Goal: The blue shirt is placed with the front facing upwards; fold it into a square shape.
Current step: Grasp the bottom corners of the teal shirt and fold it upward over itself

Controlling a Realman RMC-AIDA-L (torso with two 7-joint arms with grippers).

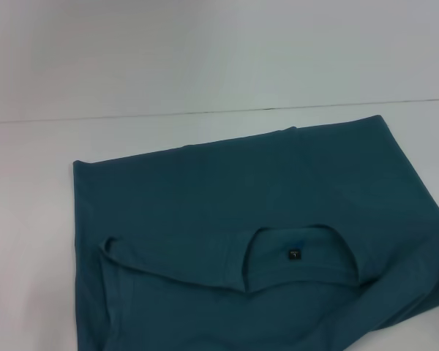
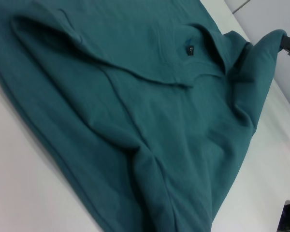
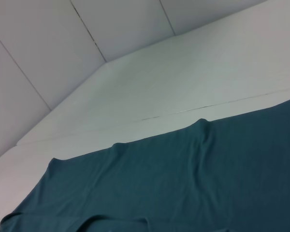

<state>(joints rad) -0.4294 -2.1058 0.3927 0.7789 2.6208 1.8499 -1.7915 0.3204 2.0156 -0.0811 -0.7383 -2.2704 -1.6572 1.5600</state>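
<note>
Blue shirt [image 1: 227, 219] spread on table [image 1: 29, 219], collar nearest.

Blue shirt [image 1: 227, 219] bottom edge cut off

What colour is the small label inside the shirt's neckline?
Dark, nearly black label on the blue shirt; head view shows it best.

blue shirt [image 1: 205, 197] | teal, partly folded, collar w/ dark label up | flat on table
</note>
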